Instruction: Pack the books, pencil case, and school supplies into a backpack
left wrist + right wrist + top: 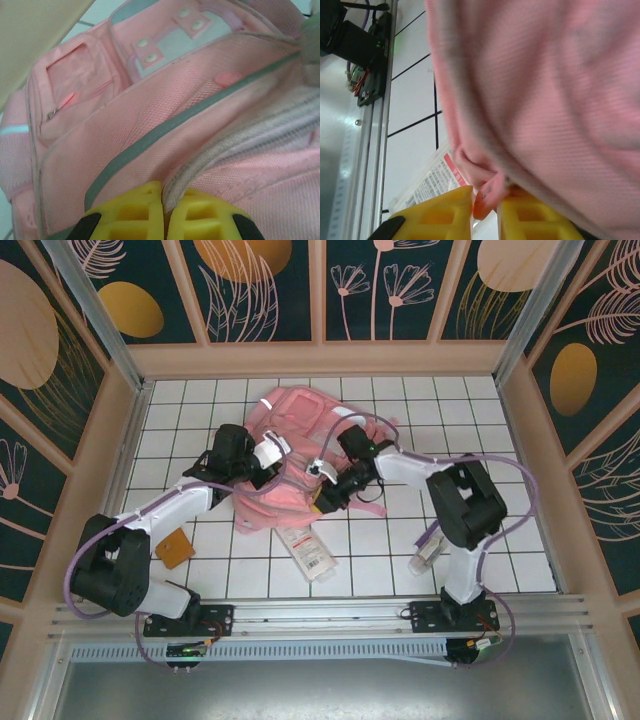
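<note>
Two closed grips hold the backpack [300, 415], left gripper [163, 202] on its zipper edge [210, 157], right gripper [486, 202] pinching a tab [484, 192], likely to spread it open.

A soft pink fabric backpack [290, 418] blocks the white tiled bench's [180, 410] middle, a long flat white printed pouch [308, 552] lying just near of it; far left and right tiles lie open.
</note>
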